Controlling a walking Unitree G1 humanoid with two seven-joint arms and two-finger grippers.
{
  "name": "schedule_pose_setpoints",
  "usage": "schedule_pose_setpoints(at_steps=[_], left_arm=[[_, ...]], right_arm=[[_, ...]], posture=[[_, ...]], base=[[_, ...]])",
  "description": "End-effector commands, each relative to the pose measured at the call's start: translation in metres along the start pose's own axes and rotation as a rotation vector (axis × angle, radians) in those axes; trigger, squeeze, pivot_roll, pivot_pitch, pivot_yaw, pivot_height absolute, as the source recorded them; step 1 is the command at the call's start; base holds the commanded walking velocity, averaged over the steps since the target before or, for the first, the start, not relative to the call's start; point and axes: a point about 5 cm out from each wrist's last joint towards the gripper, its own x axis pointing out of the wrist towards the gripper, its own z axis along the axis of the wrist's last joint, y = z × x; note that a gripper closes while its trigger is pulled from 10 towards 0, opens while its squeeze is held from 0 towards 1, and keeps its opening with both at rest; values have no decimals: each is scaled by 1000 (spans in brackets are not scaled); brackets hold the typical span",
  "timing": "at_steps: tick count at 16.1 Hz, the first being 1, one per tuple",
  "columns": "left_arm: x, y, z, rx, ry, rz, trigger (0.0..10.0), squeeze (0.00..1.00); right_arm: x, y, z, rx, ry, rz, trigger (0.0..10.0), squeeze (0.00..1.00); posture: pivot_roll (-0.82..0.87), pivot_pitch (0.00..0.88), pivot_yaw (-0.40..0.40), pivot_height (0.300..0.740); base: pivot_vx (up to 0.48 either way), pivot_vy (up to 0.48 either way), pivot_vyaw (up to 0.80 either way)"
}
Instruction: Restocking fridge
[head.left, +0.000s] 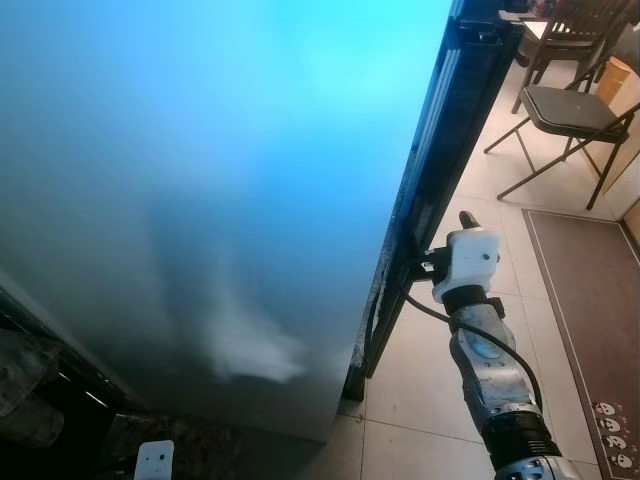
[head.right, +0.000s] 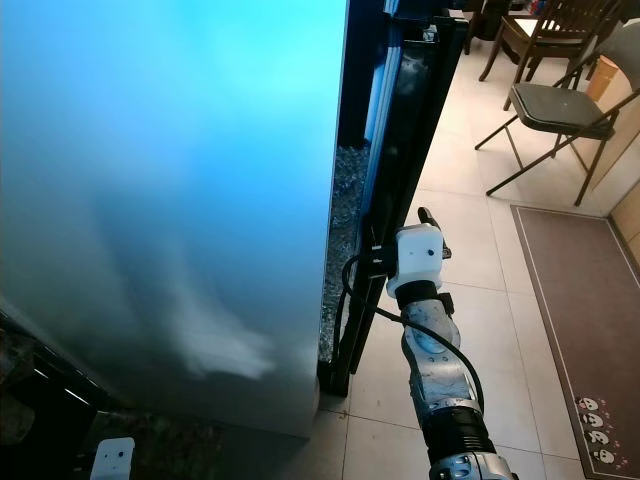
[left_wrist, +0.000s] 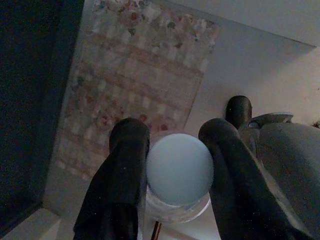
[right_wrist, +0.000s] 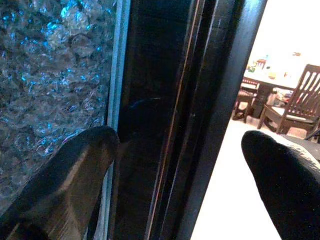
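Black right gripper jaws wide, straddling fridge door edge; left gripper jaws grip pale, possibly round-lidded jar.

Home kitchen: fridge, dining chairs

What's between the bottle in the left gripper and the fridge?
The fridge door blocks the way. The right gripper, open, straddles the door's edge. The left gripper holds the bottle low beside it.
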Motion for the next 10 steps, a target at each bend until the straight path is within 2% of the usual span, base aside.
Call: schedule_pose_setpoints(at_steps=[1,10], left_arm=[[0,1,-6,-12,31,1,10000,0],[-1,1,-6,-12,30,1,10000,0]], right_arm=[[3,-4,2,2,-7,-14,10000,0],[15,-1,7,4,-21,33,10000,0]], posture=[[7,46,4,740],[13,46,3,740]], base=[[0,0,0],[0,0,0]])
